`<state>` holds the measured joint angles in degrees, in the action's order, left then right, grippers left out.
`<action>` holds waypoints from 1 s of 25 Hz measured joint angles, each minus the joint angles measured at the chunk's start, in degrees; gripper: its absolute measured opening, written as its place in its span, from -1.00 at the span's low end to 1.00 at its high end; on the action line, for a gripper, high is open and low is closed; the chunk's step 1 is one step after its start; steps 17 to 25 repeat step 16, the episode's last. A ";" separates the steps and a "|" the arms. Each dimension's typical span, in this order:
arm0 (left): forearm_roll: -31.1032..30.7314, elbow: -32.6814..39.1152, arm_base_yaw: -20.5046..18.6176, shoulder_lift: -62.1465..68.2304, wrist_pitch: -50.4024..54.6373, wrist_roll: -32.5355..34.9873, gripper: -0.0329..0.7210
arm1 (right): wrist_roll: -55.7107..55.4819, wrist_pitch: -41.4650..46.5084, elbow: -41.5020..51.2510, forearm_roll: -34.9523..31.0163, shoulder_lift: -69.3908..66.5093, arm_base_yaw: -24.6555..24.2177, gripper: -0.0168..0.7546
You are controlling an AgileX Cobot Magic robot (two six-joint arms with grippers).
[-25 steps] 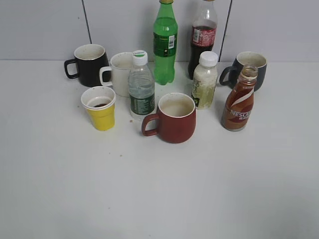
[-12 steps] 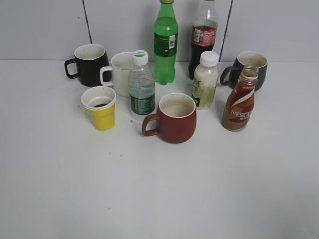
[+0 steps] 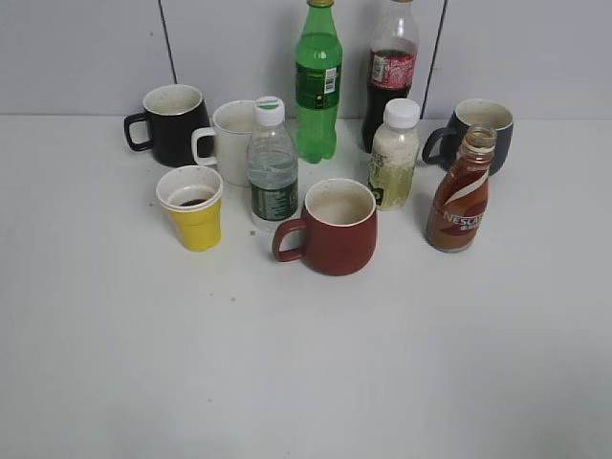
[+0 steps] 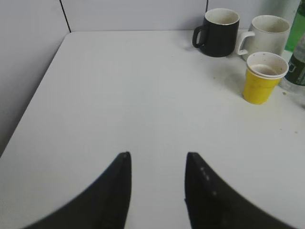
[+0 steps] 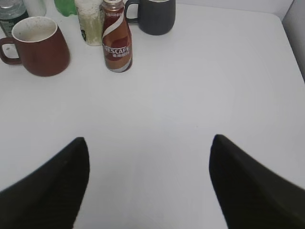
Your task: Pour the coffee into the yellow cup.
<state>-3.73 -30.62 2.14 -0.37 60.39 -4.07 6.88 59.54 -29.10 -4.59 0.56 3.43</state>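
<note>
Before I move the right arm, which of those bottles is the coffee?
Look to the right end of the cluster on the white table. Just in front of the dark grey handled mug stands the curvy brown plastic bottle. Unlike the other bottles, it has a white swoosh, NESCAFE lettering and no cap.

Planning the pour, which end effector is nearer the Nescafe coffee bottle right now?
Right. The right end effector faces the Nescafe coffee bottle across bare table; the left end effector sits on the far side, near the yellow cup.

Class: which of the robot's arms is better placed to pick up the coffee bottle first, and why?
Right, probably. The coffee bottle stands uncapped ahead of the right gripper, whose jaws are wide open. The left gripper faces bare table left of the yellow cup instead.
</note>
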 joint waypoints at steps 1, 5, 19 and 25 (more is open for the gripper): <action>0.00 0.00 0.00 0.00 0.00 0.00 -0.15 | 0.00 0.00 0.00 0.00 0.00 0.00 0.57; 0.00 0.00 0.00 0.00 0.00 0.00 -0.16 | 0.00 0.05 0.00 0.00 0.00 0.00 0.57; 0.00 0.00 0.00 0.00 0.00 0.00 -0.28 | 0.06 0.05 0.00 0.00 0.00 0.00 0.57; 0.00 0.00 0.00 0.00 0.00 0.00 -0.28 | 0.06 0.05 0.00 0.00 0.00 0.00 0.57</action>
